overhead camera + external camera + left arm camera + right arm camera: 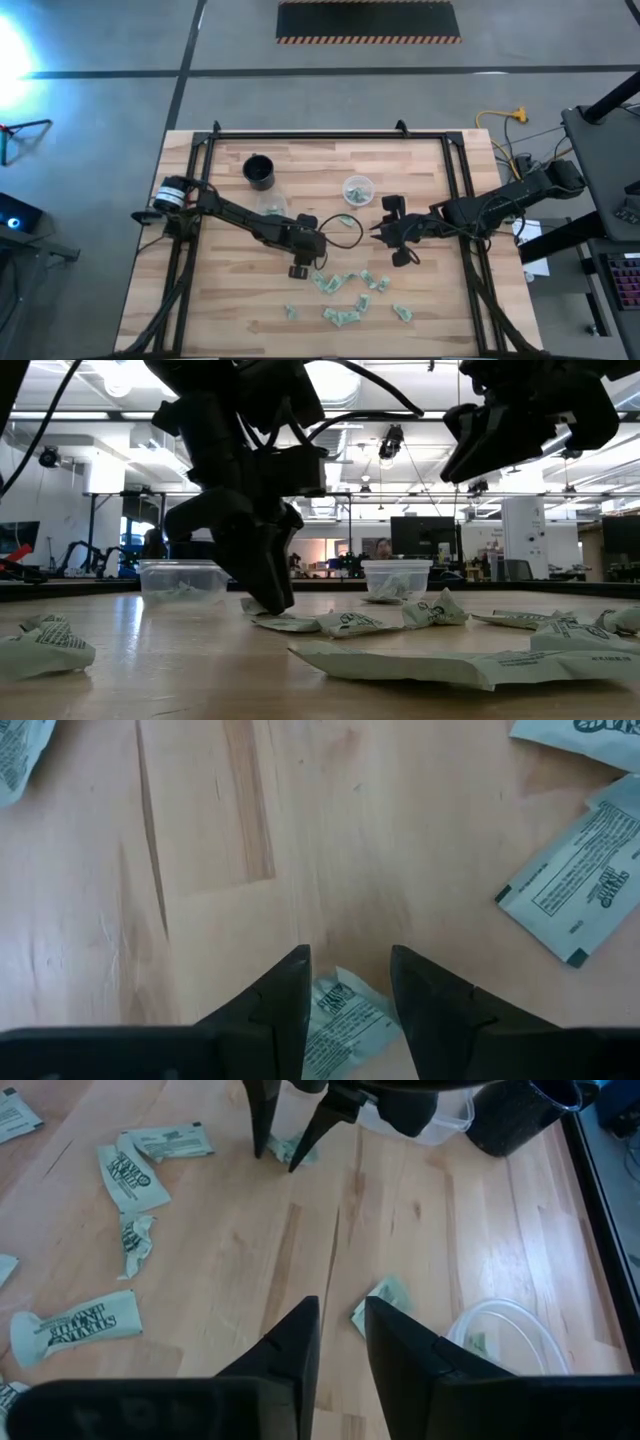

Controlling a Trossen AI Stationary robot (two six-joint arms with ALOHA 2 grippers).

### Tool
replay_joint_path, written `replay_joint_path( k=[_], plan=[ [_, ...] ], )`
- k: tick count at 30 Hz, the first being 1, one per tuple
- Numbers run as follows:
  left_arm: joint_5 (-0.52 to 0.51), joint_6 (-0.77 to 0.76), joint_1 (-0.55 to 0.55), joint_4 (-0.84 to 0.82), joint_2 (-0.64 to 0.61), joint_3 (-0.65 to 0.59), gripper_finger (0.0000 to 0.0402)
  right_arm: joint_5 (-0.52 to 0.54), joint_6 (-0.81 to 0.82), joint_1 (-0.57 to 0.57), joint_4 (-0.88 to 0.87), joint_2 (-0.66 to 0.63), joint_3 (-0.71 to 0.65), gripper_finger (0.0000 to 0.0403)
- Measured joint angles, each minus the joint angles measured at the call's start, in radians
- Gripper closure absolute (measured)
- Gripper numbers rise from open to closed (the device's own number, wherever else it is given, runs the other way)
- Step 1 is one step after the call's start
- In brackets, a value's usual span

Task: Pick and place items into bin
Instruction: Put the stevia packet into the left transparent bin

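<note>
Several pale green-and-white wrinkly packets (pixel 345 295) lie flat on the wooden table, most of them toward its near edge. My left gripper (pixel 306 258) points down at the table, open. Its fingertips stand on either side of one packet (pixel 345 1012), which also shows in the low view (pixel 285 623) and the right wrist view (pixel 287 1148). My right gripper (pixel 380 232) hovers above the table's middle, open by a narrow gap (pixel 342 1315) and holding nothing. Another packet (pixel 383 1295) lies just beyond its fingers. My left gripper comes at the packet from above, pointing down, with one finger (pixel 285 995) on each side of it. The packet lies flat on the table. Whether the fingers touch it, I cannot tell.
Two clear plastic cups (pixel 358 188) (pixel 270 207) and a black cup (pixel 260 172) stand on the far half of the table; the right clear cup has a packet in it. A black frame (pixel 330 135) runs along the far and side edges. Bare wood lies left of the packets.
</note>
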Motion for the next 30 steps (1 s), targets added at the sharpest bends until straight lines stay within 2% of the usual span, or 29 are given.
replay_joint_path(
  k=[17, 20, 27, 30],
  plan=[
    [-0.017, -0.015, -0.002, -0.107, -0.001, 0.058, 0.0277, 0.0, 0.002, 0.0, 0.0, 0.0, -0.002, 0.033],
    [-0.017, -0.017, -0.002, -0.129, -0.001, 0.056, 0.026, 0.0, 0.002, 0.0, 0.0, 0.0, -0.002, 0.0327],
    [-0.017, -0.022, -0.003, -0.13, -0.001, 0.058, 0.0193, 0.0, 0.002, 0.0, 0.001, 0.0, -0.002, 0.033],
    [-0.016, -0.024, -0.003, -0.15, -0.001, 0.057, 0.0178, 0.0, 0.002, 0.0, 0.0, 0.0, -0.002, 0.0334]
  ],
)
